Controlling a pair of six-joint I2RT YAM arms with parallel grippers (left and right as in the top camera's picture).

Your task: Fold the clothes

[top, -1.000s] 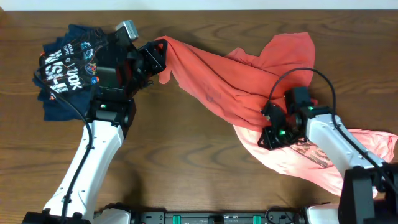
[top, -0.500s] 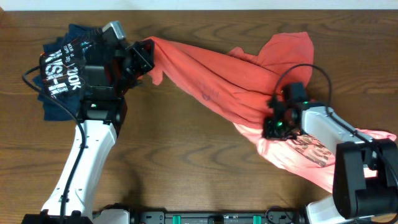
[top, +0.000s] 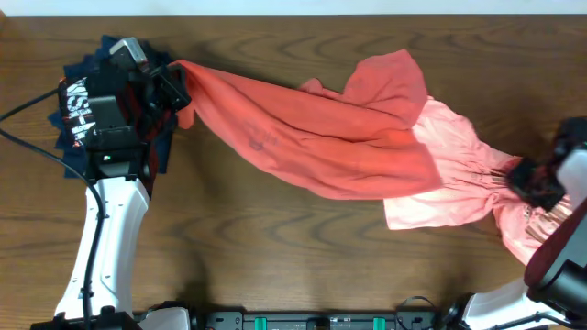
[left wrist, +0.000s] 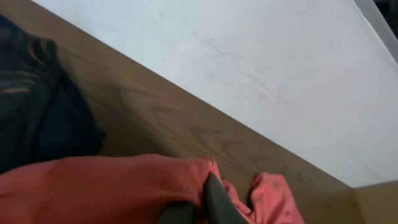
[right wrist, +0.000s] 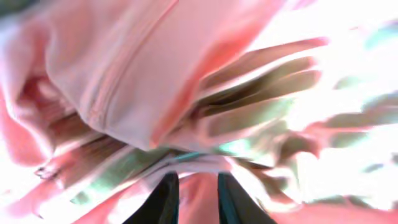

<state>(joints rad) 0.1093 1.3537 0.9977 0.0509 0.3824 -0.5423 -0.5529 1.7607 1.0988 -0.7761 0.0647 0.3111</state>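
Observation:
A coral-red T-shirt [top: 321, 137] is stretched across the table from upper left to centre. My left gripper [top: 179, 92] is shut on its left end, above the edge of a navy pile; the left wrist view shows the fingers [left wrist: 199, 202] pinched on red cloth [left wrist: 106, 186]. A salmon-pink T-shirt [top: 449, 179] lies under it at the right, with print showing near the right edge. My right gripper [top: 532, 179] is part open around the pink shirt's bunched cloth; in the right wrist view its fingers [right wrist: 193, 199] hold pink fabric [right wrist: 124, 74].
A pile of navy printed garments [top: 87, 110] lies at the far left under my left arm, also dark in the left wrist view [left wrist: 37, 118]. A pale wall [left wrist: 249, 62] runs behind the table's far edge. Bare wood [top: 275, 247] spans the front.
My left gripper pulled the red shirt's end leftward over the navy pile. My right gripper moved far right with the pink shirt, dragging it out from under the red one.

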